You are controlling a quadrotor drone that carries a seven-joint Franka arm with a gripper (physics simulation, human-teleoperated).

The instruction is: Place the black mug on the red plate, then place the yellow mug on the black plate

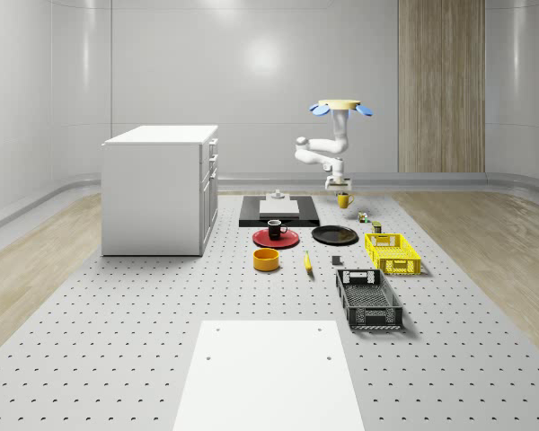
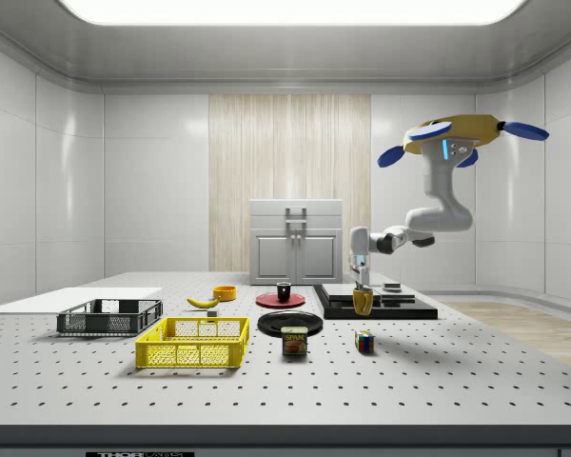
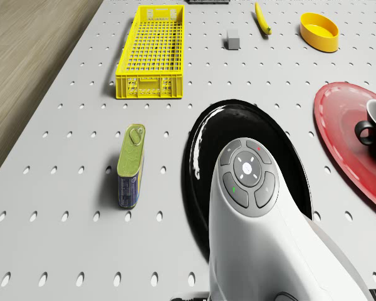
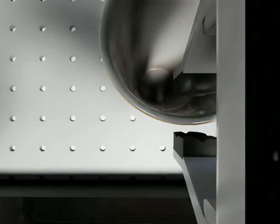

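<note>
The yellow mug [image 1: 343,200] hangs a little above the table, with my gripper [image 1: 341,192] shut on its rim. In the wrist view one finger [image 4: 196,42] reaches inside the mug [image 4: 144,56] and the other finger [image 4: 196,147] presses outside. The mug [image 2: 363,303] is beside the dark platform, just beyond the black plate [image 1: 334,235]. The black mug [image 1: 276,228] stands upright on the red plate [image 1: 262,239]. The drone [image 1: 340,108] hovers beyond the mug and the black plate [image 3: 200,150].
A green can [image 3: 131,164] and a small cube [image 2: 364,341] lie near the black plate. A yellow crate [image 1: 393,252], a black crate [image 1: 368,299], a banana [image 1: 307,261] and a yellow bowl [image 1: 267,259] lie nearer the front. A white cabinet [image 1: 162,189] stands at the whole-scene view's left.
</note>
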